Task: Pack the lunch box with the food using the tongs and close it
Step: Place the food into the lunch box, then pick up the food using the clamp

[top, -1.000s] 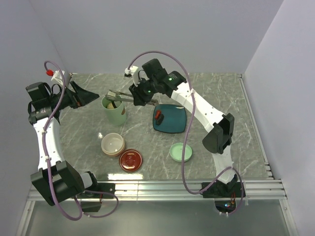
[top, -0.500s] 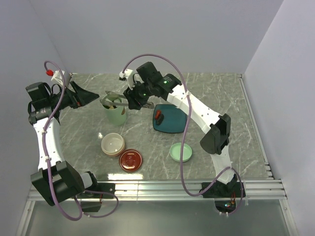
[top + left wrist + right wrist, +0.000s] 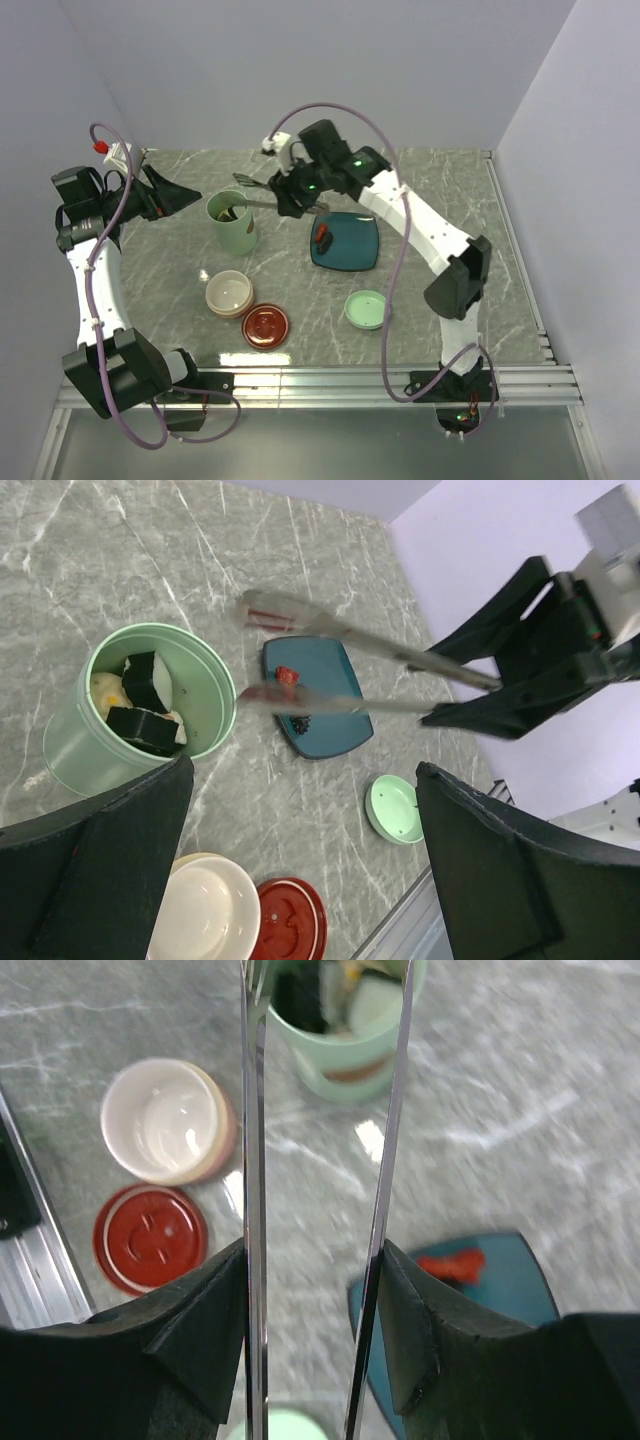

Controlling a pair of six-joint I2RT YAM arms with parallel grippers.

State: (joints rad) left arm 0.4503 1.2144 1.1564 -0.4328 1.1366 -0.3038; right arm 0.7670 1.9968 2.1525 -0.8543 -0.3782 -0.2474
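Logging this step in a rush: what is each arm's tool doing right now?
Left tool: open, holding nothing.
Right tool: closed on the tongs, pressing on both their arms.

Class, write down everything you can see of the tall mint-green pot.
The mint-green pot is a tall smooth cylinder, plastic by its look, standing upright on the grey marbled table. It is open, with no lid on it. Inside lie several food pieces, dark-wrapped with white and some yellow, stopping short of the rim. The tongs hang with empty tips beside its rim, seemingly not touching it.
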